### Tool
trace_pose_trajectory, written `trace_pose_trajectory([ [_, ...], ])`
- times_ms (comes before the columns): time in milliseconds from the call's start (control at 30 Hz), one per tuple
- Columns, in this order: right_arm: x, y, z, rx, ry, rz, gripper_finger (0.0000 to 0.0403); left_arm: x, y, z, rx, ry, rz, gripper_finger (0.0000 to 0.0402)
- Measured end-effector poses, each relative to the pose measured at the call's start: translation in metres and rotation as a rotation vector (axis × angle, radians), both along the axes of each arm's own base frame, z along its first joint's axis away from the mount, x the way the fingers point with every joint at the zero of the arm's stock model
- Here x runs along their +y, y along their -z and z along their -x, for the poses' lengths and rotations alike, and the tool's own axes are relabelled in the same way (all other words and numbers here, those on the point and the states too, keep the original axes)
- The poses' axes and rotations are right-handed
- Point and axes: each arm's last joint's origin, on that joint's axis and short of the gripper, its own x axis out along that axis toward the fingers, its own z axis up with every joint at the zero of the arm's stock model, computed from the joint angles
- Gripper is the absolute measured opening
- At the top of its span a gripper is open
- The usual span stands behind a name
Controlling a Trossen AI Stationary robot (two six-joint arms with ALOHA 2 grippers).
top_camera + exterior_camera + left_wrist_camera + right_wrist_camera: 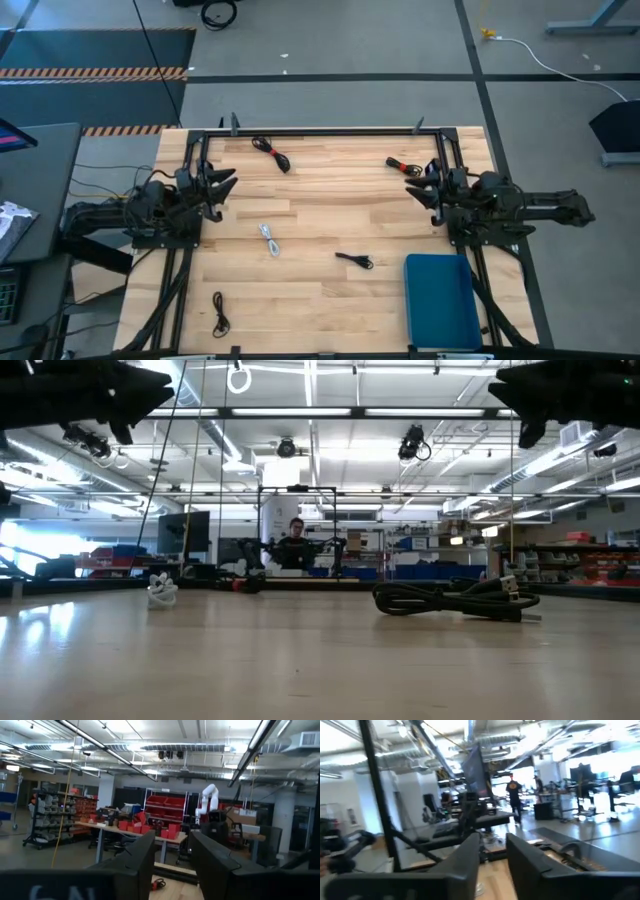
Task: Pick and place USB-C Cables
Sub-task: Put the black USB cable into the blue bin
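Note:
Five small cable bundles lie apart on the wooden table. A black one with a red band (272, 152) is near the far edge, and another (400, 165) lies just to the far side of my right gripper. A white one (269, 238) (162, 590) is mid-table, a black one (355, 260) (455, 600) lies right of it, and a black one (220, 312) is near the near edge. My left gripper (225, 195) (172, 865) hovers open over the table's left side. My right gripper (412, 186) (492, 862) hovers open over the right side.
A blue tray (441, 300) sits at the table's near right corner. A black frame (330, 131) runs along the far edge and down both sides. A person (295, 545) stands far behind the table. Bare wood lies between the two grippers.

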Motion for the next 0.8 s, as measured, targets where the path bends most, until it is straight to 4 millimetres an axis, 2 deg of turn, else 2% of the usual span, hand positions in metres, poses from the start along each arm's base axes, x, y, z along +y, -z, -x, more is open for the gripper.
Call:
trace_pose_trajectory([
  [133,-0.006,-0.017,-0.015,0.137,0.092,-0.013,0.0177,0.004,-0.012,-0.012,0.115,-0.020,-0.010,0.0134],
  [233,-0.013,-0.026,-0.033,0.322,0.174,-0.020,0.0193,0.010,-0.016,-0.024,0.248,-0.058,0.003,0.0133],
  [500,-0.040,-0.050,-0.086,0.819,0.312,-0.070,0.0188,0.031,-0.020,-0.053,0.423,-0.165,0.049,0.0133],
  [667,-0.060,-0.055,-0.107,1.160,0.372,-0.143,0.0186,0.045,-0.014,-0.065,0.526,-0.171,0.076,0.0133],
  [800,-0.075,-0.054,-0.120,1.326,0.398,-0.158,0.0186,0.051,-0.006,-0.071,0.588,-0.160,0.069,0.0133],
])
